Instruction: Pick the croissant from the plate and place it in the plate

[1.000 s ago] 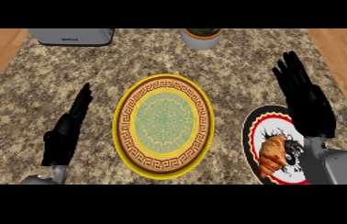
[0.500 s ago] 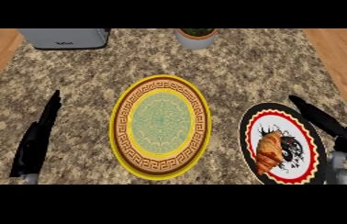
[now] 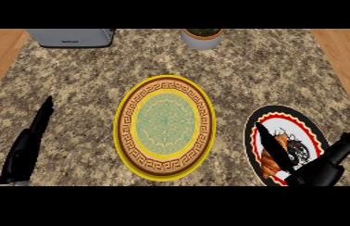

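My right hand (image 3: 318, 168) hangs over the red-rimmed plate (image 3: 253, 128), its fingers (image 3: 272, 146) straight and close together. They lie across the croissant (image 3: 266, 163) without curling round it; I judge I must get above the pastry before closing on it. The croissant sits on that plate, partly hidden under me. The yellow patterned plate (image 3: 164, 125) in the middle is the goal. My left hand (image 3: 27, 148) rests at the left, fingers straight, holding nothing, out of the way.
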You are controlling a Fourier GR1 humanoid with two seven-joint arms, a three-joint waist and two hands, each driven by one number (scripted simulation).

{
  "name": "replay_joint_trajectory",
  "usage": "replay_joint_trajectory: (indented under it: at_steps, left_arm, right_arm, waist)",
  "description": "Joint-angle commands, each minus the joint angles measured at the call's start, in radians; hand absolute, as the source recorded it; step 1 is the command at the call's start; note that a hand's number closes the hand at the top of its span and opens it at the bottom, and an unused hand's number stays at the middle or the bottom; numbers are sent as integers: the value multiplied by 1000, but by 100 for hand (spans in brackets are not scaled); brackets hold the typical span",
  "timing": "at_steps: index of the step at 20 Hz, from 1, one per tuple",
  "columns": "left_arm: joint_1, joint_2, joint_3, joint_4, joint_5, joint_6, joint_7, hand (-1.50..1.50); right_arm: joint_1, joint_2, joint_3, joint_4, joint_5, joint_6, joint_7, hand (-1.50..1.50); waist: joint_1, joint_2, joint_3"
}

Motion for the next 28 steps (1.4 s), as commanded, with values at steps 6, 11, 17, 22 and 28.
replay_joint_trajectory:
  at_steps: [6, 11, 17, 22, 28]
  left_arm:
    - [15, 6, 16, -8, 2, -11, -34, 0]
    - [21, 9, 16, -12, 10, -33, -32, 0]
    - [22, -2, 20, 0, 0, -31, -57, 0]
    - [-14, -16, 15, 48, -18, -36, -54, 0]
    - [16, -31, 21, 10, -13, -41, -34, 0]
  right_arm:
    - [249, 38, 39, 18, 265, 160, 340, -150]
    - [293, 38, 26, -71, 423, 323, 607, -150]
    - [228, 38, -5, -227, 588, 701, 942, -150]
    - [35, 38, 13, -285, 629, 994, 1216, -150]
    - [-38, 38, -55, -233, 542, 1211, 1254, -150]
  waist:
    - [16, 13, -5]
    - [26, 14, -3]
    - [31, 10, 1]
    - [24, 9, 3]
    - [17, 4, 7]
